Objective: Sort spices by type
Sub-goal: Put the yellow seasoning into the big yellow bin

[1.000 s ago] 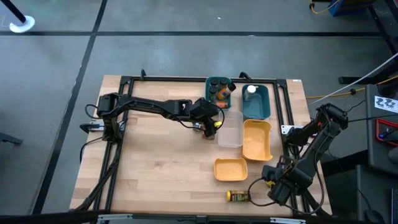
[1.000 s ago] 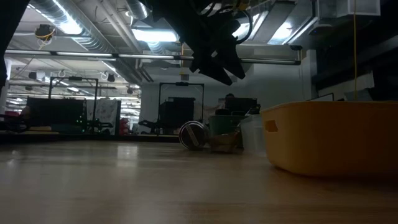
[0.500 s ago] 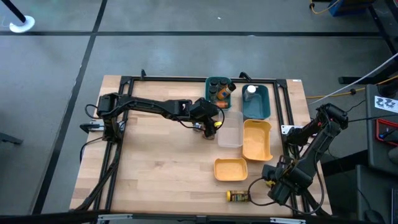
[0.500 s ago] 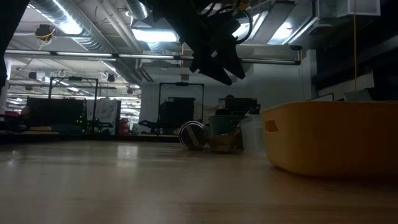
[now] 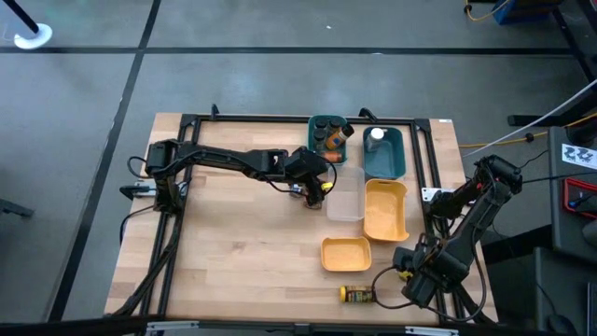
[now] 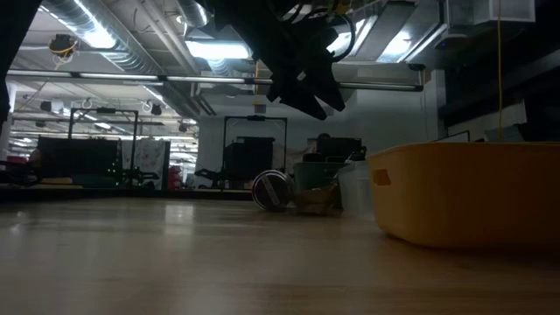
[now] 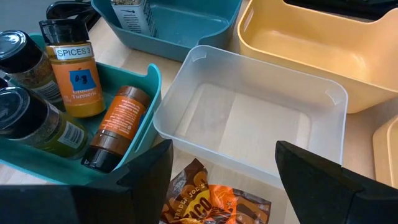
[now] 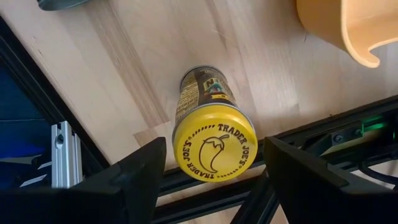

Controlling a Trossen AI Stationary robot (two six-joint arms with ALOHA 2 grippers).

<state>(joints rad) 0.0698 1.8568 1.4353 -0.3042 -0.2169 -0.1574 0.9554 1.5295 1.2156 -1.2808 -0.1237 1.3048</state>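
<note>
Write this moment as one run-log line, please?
left gripper: open over orange packet | right gripper: open over yellow-lidded jar, upright | clear bin: empty

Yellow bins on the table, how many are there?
2. The larger yellow bin sits right of the clear bin; the smaller yellow bin lies nearer the front edge, beside the yellow-lidded jar. None seems hidden.

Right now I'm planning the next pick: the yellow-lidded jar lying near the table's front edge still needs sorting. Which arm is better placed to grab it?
The right. The right gripper is open with the lying yellow-lidded jar off to one side of its fingers. The left gripper hovers far off, over an orange packet beside the clear bin.
</note>
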